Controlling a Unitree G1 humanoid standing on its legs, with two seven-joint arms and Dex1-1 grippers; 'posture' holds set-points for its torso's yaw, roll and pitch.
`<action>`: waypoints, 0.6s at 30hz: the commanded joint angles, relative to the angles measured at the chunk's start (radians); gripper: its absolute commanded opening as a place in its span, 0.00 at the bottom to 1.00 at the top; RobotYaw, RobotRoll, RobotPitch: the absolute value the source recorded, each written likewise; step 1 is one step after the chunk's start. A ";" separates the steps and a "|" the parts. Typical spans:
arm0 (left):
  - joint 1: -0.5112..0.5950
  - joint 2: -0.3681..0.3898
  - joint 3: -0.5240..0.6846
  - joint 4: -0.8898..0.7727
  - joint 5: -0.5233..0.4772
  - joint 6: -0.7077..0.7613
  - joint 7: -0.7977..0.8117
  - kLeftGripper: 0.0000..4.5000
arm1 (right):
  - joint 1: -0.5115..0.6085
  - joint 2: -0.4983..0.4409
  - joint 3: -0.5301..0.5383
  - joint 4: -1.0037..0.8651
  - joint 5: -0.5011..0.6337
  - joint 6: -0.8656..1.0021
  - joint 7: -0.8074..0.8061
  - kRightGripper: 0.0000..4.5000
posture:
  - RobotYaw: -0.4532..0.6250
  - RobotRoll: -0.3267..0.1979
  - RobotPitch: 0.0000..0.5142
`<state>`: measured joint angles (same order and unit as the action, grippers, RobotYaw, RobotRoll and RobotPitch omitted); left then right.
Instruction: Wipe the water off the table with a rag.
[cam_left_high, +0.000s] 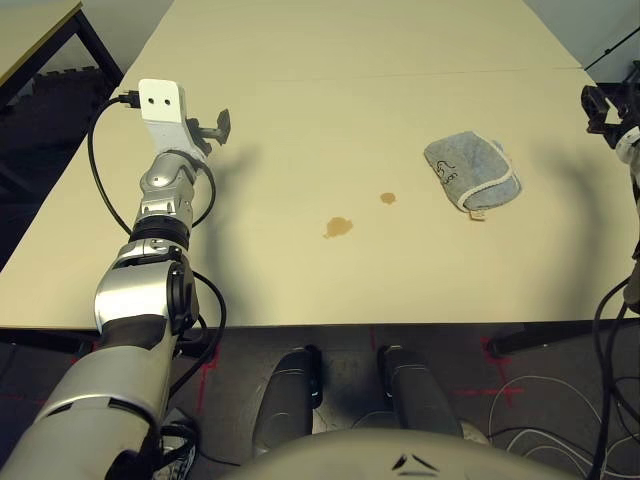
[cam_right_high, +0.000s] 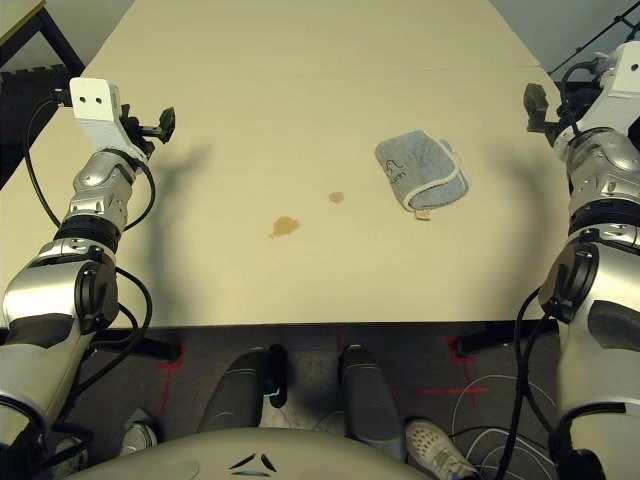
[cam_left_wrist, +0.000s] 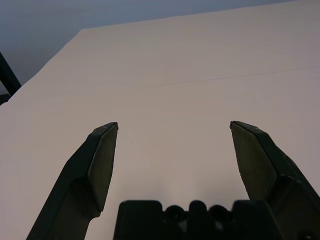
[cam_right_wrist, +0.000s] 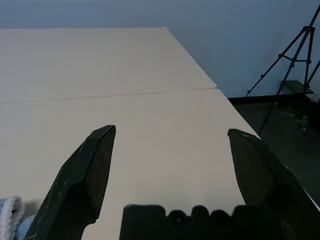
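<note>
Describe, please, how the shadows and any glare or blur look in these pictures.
Left eye view: a soft shadow falls on the table beside the left arm, with no harsh glare on the tabletop. Right eye view: similar soft shadows lie beside both arms; bright highlights sit on their silver shells. Left wrist view: faint, blurry shading between the fingers.

Rag (cam_right_high: 422, 172) lying on the table (cam_right_high: 250, 290), right of centre in the frame | small water spot (cam_right_high: 336, 197) near the rag, to its left | larger water spot (cam_right_high: 285, 226) lower and further left, apart from the small one | seam (cam_right_high: 440, 74) crossing the table, upper frame, beyond all three
</note>
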<state>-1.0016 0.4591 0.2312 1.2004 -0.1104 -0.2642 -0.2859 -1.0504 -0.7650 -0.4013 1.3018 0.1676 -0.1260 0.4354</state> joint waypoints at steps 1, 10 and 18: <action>0.010 -0.011 0.001 0.012 0.005 0.006 0.009 1.00 | 0.007 -0.013 -0.006 0.006 0.003 0.010 0.008 1.00 | 0.26 0.62 0.34; -0.014 0.000 0.001 0.003 -0.008 0.027 -0.068 1.00 | -0.038 -0.015 -0.009 0.014 0.012 0.116 0.037 1.00 | 0.28 0.62 0.32; -0.082 0.079 -0.029 -0.050 -0.028 0.145 -0.446 1.00 | -0.136 -0.039 0.063 0.031 -0.036 0.423 0.200 1.00 | 0.30 0.62 0.32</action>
<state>-1.0732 0.5242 0.2154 1.1728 -0.1253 -0.1588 -0.6493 -1.1711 -0.7890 -0.3572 1.3151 0.1515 0.2369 0.6017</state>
